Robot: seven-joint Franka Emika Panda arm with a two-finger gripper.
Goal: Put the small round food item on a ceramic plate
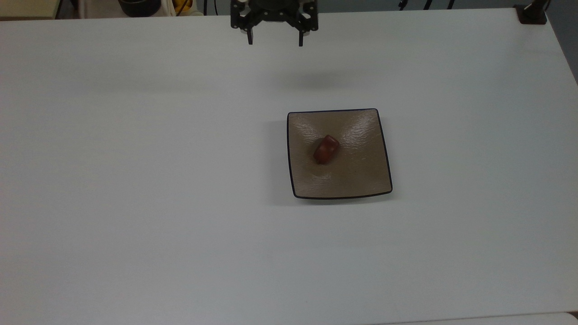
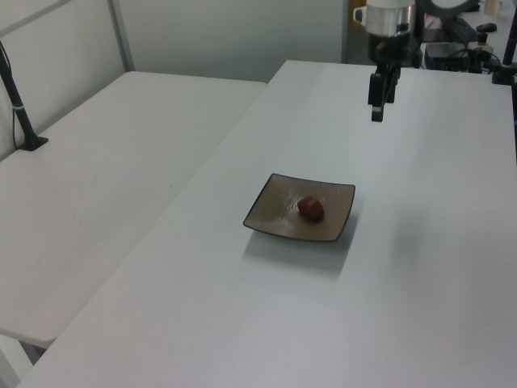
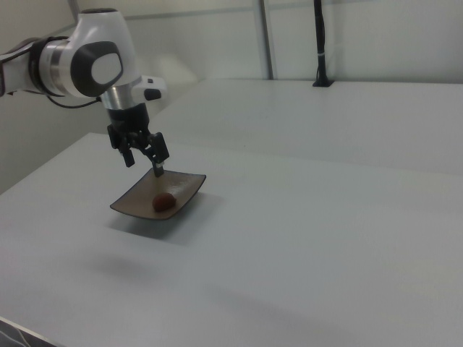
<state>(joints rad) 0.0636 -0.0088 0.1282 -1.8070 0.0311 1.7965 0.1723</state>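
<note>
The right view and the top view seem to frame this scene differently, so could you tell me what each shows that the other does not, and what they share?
Only the right view shows the arm's white and grey joints above the gripper and a dark pole standing at the far edge of a second table.

Only the top view shows the plate's square outline squarely from above, and dark and yellow things beyond the table's far edge.

Both show the small round food item lying on the plate, and the gripper open, empty and raised off the white table.
</note>
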